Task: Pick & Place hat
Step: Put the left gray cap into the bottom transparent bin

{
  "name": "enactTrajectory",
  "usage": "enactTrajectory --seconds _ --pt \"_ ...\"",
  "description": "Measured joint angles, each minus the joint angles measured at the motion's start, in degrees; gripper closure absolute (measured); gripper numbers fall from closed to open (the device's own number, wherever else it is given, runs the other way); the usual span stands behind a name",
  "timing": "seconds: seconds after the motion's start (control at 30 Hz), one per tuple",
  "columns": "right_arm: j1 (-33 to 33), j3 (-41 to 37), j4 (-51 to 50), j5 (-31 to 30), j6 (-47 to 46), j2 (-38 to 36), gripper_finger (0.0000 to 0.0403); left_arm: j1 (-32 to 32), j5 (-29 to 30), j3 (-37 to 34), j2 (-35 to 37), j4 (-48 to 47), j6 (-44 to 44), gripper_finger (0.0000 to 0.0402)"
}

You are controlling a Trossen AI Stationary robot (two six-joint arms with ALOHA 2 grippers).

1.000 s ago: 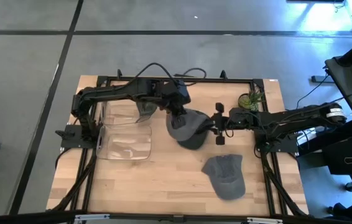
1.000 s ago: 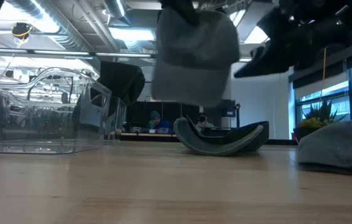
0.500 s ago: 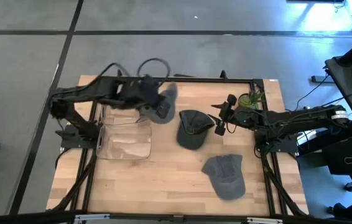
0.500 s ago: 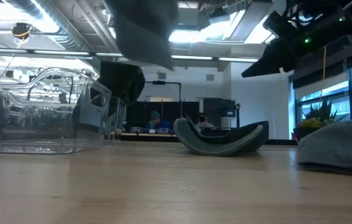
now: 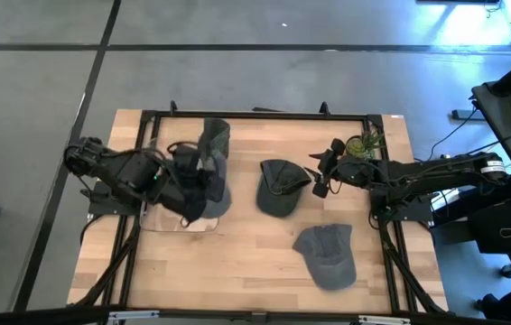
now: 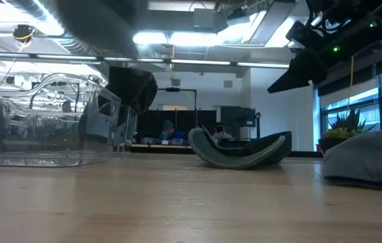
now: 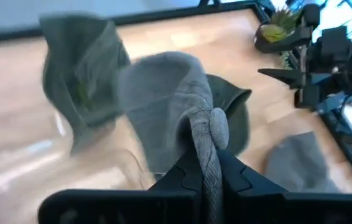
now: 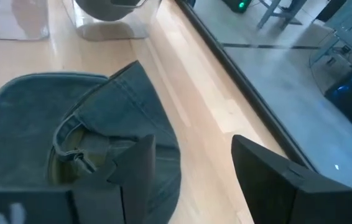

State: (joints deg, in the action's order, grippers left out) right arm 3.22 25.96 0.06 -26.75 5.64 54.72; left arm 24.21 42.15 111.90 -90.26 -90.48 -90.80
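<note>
Grey concrete floor (image 5: pixel 237 77) with dark seams surrounds my pale wooden desk (image 5: pixel 246 262). On its left stands a clear plastic bin (image 6: pixel 42 128). My left jaws (image 5: pixel 192 194) hang above it, clamped on a grey hat (image 7: pixel 163 106). Mid-desk lies an upturned dark cap (image 5: pixel 280 187); my right jaws (image 5: pixel 320 176) hover beside it, spread wide, empty. Another grey cap (image 5: pixel 326 255) lies near right.

Clear bin (image 5: pixel 181 217) at table's (image 5: pixel 255 262) left; plant (image 5: pixel 364 144) at far right corner; people (image 6: pixel 168 128) in background.
</note>
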Motion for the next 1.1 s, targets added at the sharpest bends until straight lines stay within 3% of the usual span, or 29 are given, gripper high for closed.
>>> enactTrajectory --seconds 0.27,0.5,0.8,0.93,1.1 --pt "-0.04 -0.04 -2.17 2.99 -1.19 0.04 0.0192 3.85 -0.26 -3.86 -1.49 0.52 -5.93 0.0398" --pt "-0.04 -0.04 -2.04 5.84 -1.26 0.04 0.0192 3.11 -10.85 -9.73 -0.92 0.69 -6.90 0.0398" --pt "-0.04 -0.04 -1.05 5.94 -0.81 0.07 0.0192 4.85 -1.75 -10.12 6.62 0.55 -6.12 0.0398" --pt "-0.02 -0.04 -0.66 5.94 -0.65 0.07 0.0192 3.16 -3.29 -14.86 6.44 0.38 -6.92 0.0398" --pt "-0.02 -0.04 0.13 5.89 -0.15 0.07 0.0192 2.95 -6.24 -18.78 5.45 0.37 -14.08 0.0398"
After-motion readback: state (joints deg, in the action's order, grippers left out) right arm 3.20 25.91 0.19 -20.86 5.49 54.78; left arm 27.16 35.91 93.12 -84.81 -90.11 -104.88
